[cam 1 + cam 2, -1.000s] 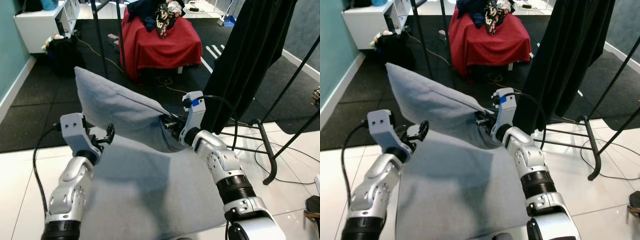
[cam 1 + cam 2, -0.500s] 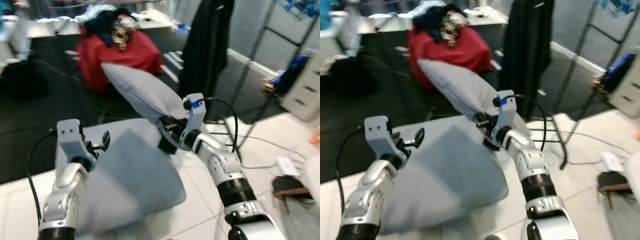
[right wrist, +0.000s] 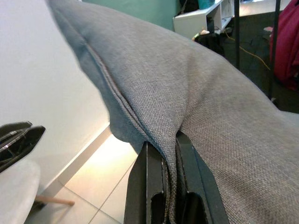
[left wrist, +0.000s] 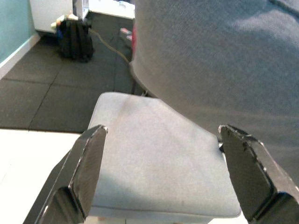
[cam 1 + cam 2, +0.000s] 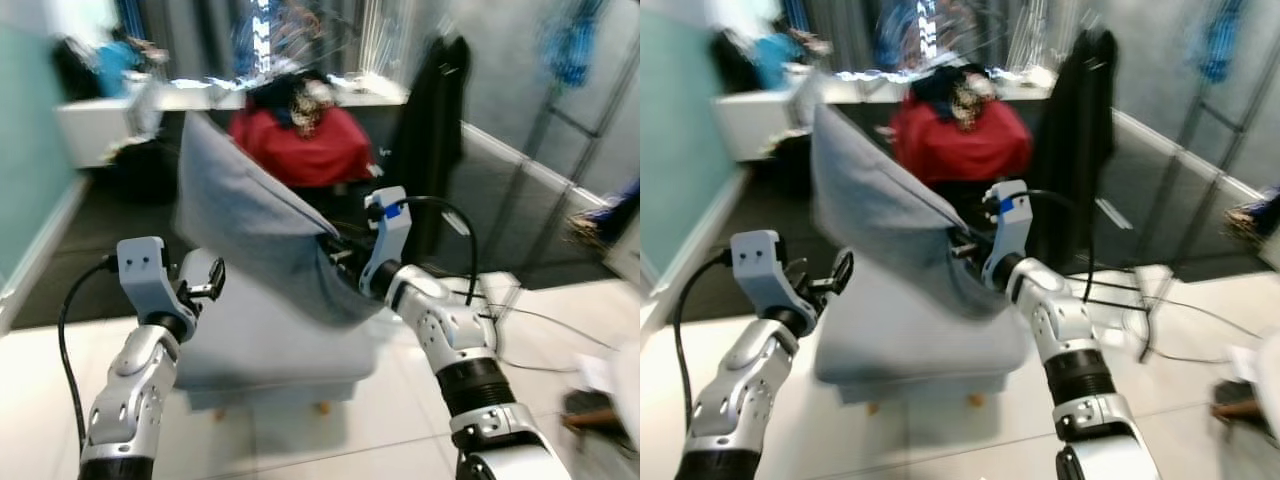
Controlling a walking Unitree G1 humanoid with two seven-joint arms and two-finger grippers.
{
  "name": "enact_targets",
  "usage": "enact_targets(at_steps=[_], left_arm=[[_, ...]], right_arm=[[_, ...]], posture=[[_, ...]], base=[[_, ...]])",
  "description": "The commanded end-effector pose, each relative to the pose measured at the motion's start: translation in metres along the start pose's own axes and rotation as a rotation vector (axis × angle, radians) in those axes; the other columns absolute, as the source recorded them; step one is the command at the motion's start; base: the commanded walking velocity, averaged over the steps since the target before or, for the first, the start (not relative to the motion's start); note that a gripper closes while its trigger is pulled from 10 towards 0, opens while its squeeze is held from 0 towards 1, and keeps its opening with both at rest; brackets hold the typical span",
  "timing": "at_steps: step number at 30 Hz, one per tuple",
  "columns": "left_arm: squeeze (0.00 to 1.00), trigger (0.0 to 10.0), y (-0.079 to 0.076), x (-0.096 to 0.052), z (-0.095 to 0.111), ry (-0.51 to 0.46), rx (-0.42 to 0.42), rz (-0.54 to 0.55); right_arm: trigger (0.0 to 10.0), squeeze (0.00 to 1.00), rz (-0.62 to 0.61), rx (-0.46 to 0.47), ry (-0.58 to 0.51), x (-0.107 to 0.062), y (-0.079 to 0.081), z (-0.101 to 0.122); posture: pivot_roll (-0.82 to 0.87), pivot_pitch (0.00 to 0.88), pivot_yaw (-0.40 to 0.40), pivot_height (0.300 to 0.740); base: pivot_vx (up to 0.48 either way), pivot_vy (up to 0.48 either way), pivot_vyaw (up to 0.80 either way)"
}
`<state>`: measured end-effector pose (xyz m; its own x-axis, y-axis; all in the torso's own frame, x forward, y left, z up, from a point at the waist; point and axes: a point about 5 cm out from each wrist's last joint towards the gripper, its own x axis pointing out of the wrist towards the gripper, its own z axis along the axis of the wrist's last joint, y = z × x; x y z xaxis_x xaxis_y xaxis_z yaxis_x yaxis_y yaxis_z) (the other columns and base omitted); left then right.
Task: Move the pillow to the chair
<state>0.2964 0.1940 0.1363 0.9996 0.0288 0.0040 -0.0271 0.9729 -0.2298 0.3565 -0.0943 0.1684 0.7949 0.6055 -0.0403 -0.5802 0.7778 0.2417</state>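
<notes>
- Left eye view is blurred, but at the far left a teal wall [image 5: 25, 160] runs down to a pale skirting, with a white shelf unit [image 5: 100, 125] and a dark bag [image 5: 150, 165] on the black floor mat behind.
- Left gripper [image 5: 205, 285] is raised in front of the robot, its two black fingers spread wide apart and holding nothing; in the left wrist view those fingers [image 4: 88, 161] frame the seat below with a clear gap between them.
- Beneath and between the two arms stands the chair [image 5: 270, 345], a low grey upholstered seat on short legs, resting on the white tiled floor [image 5: 330, 440].
- Held up above that seat is the grey pillow [image 5: 250, 225], tilted, with one corner pointing up towards the room behind and its lower part hanging over the cushion; whether it touches the cushion cannot be told.
- Right gripper [image 5: 340, 255] is clamped on the pillow's edge; the right wrist view shows its fingers [image 3: 152, 182] pressed close together with a fold of the grey fabric [image 3: 210, 107] pinched between them.
- Behind the pillow sits a red-covered piece of furniture [image 5: 305, 150] with dark clothes piled on top.
- Farther right a black garment [image 5: 430, 140] hangs from a stand, and cables [image 5: 540, 320] trail across the tiles.
</notes>
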Motion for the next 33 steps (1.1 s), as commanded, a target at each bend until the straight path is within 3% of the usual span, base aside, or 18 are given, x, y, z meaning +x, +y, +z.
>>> enact_targets(at_steps=[1,18,20,21,23,28,33], left_arm=[[0.0,10.0,-0.005,0.002,-0.001,0.005,0.013,-0.022],[0.0,10.0,-0.006,0.001,-0.003,0.011,0.022,-0.031],[0.0,10.0,-0.006,0.001,-0.003,0.011,0.024,-0.03],[0.0,10.0,-0.006,0.001,-0.003,0.008,0.026,-0.025],[0.0,10.0,-0.006,0.001,-0.003,0.008,0.026,-0.025],[0.0,10.0,-0.001,0.001,-0.005,-0.004,0.058,0.029],[0.0,10.0,0.002,0.001,-0.007,-0.002,0.081,0.069]], right_arm=[[0.0,0.0,0.033,-0.016,-0.084,0.002,0.006,0.02],[0.0,0.0,0.02,-0.015,-0.071,0.0,0.002,0.016],[0.5,0.0,-0.008,-0.021,-0.069,0.0,-0.001,0.014],[10.0,0.0,-0.046,-0.024,-0.078,-0.001,-0.007,0.012],[10.0,0.0,-0.046,-0.024,-0.078,-0.001,-0.007,0.012],[10.0,0.0,-0.241,-0.111,-0.04,-0.008,-0.031,0.003],[10.0,0.0,-0.106,-0.004,-0.051,-0.014,-0.028,-0.002]], posture=[[-0.11,0.0,-0.04,0.74],[-0.11,0.0,-0.039,0.74],[-0.11,0.0,-0.038,0.74],[-0.11,0.0,-0.04,0.74],[-0.11,0.0,-0.04,0.74],[-0.11,0.0,-0.041,0.74],[-0.12,0.0,-0.041,0.74]], base=[[0.0,0.0,0.0],[0.0,0.0,0.0],[0.0,0.0,0.0],[0.0,0.0,0.0],[0.0,0.0,0.0],[0.0,0.0,0.0],[0.0,0.0,0.0]])
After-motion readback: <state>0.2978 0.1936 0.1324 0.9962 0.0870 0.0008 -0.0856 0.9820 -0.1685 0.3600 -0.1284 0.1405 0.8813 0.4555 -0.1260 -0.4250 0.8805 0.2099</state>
